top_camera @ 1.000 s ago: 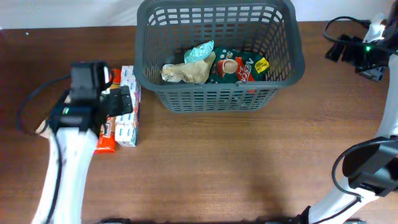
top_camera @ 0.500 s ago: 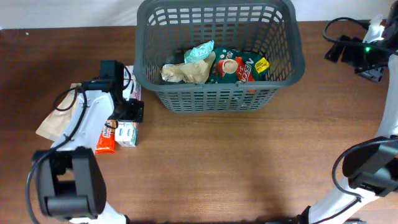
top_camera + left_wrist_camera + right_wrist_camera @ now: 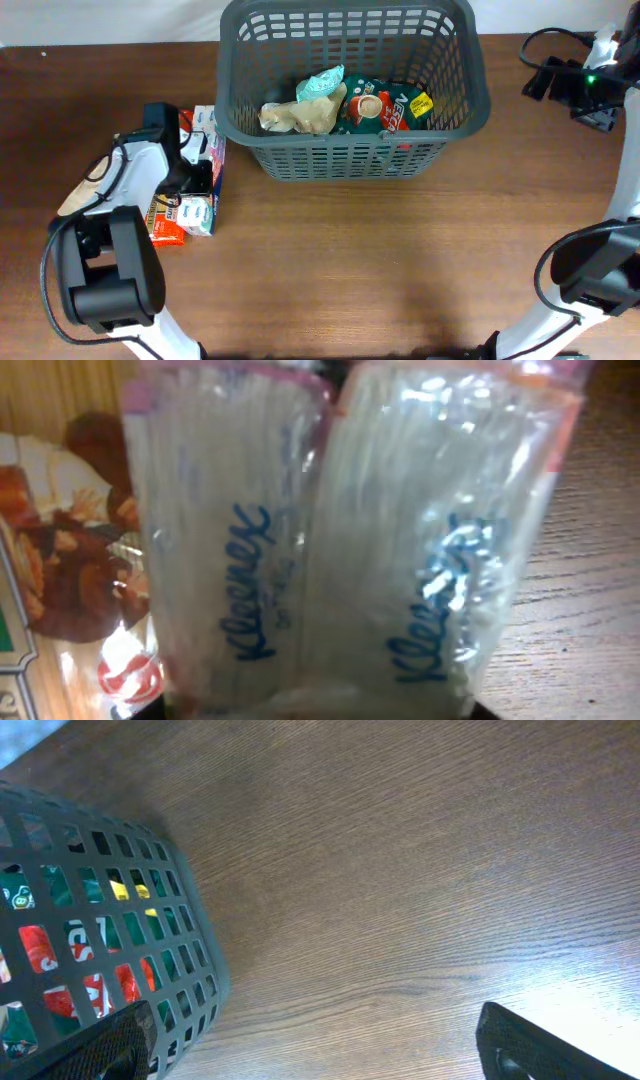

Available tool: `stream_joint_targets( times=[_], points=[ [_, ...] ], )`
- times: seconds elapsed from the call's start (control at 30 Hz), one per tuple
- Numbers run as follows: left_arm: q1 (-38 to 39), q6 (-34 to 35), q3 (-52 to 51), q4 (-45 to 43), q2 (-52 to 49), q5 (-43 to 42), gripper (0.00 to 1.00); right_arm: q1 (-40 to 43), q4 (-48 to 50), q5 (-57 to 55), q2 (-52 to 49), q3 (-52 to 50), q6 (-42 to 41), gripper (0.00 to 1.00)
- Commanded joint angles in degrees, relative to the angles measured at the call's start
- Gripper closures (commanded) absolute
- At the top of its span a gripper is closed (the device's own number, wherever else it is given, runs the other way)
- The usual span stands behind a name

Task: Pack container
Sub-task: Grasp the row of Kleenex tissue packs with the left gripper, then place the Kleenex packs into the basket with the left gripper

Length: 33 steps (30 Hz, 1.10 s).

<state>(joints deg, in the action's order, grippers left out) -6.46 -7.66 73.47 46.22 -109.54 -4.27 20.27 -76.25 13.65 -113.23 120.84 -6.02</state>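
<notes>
The container (image 3: 350, 160), a dark grey slotted basket, stands at the back middle of the table and holds a brown packet (image 3: 300, 115), a teal packet (image 3: 322, 85) and a red-green coffee packet (image 3: 385, 108). Left of it lies a twin Kleenex tissue pack (image 3: 203, 208). My left gripper (image 3: 195, 170) is down over that pack. In the left wrist view the tissue pack (image 3: 330, 540) fills the frame and narrows between the jaws of the left gripper (image 3: 320, 710). My right gripper (image 3: 315, 1060) hangs open at the far right, beside the container (image 3: 100, 900).
A red snack packet (image 3: 165, 225) lies against the tissue pack's left side, and a tan paper pouch (image 3: 85, 195) lies further left. The same snack packet (image 3: 70, 560) shows in the left wrist view. Cables and the right arm (image 3: 585, 85) fill the back right corner.
My left arm swung in over the tissue pack and came down on it, and its jaws closed in from wide open. The right arm has not moved.
</notes>
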Motion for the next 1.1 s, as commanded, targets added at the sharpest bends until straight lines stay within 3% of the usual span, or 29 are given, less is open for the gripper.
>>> stream_joint_targets(
  times=[0.0, 0.03, 0.23, 0.53, 0.77, 1.07],
  points=[
    [-0.4, -2.1, 0.3, -0.8, -3.3, -2.0, 0.92, 0.0, 0.2, 0.7, -0.5, -0.3, -0.3, 0.01],
    [-0.4, -2.1, 0.5, -0.5, -3.2, -2.3, 0.98, 0.0, 0.2, 0.7, -0.5, -0.3, -0.3, 0.01],
    [-0.4, 0.5, 11.0, 5.2, -1.8, -5.0, 0.98, 0.0, 0.2, 0.7, -0.5, -0.3, -0.3, 0.01],
    [-0.4, -0.1, 44.9, 14.1, 0.9, -5.5, 0.98, 0.0, 0.2, 0.7, -0.5, -0.3, -0.3, 0.01],
    [3.0, -21.0, 61.5, 14.4, 2.0, -13.3, 0.98, 0.0, 0.2, 0.7, -0.5, -0.3, -0.3, 0.01],
    [18.2, -51.1, 62.3, 18.2, 2.4, -17.8, 0.98, 0.0, 0.2, 0.7, -0.5, -0.3, -0.3, 0.01]
  ],
)
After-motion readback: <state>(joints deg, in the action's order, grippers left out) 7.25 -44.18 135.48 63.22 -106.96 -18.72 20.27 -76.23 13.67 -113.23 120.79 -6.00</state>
